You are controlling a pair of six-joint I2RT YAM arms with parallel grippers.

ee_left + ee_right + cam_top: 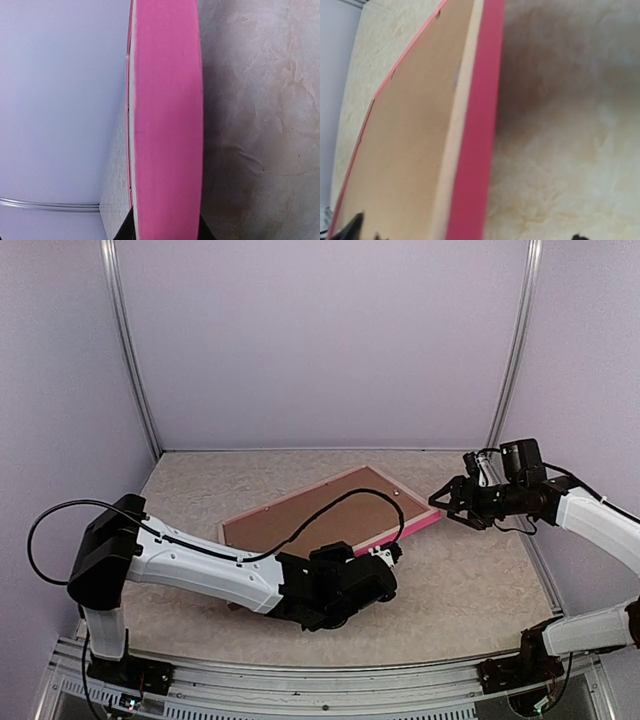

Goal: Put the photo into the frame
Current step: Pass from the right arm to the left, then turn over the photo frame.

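Closest to me, the left arm (200,575) stretches from its base at the near left across the table (470,590) toward the middle. Its left gripper (388,558) is pinched on the near edge of the frame (425,524). A dark finger (126,231) presses on each side of the pink edge.

The frame is in the middle of the table with its back up. Its pink sides show, and it makes a dark shadow on the table beside it. A brown backing board (350,525) fills the frame. A black cable (330,508) hangs over the board.

A little farther, on the right, the right gripper (447,502) is just beside the frame's right corner. Its fingers (350,226) are wide apart and hold nothing.
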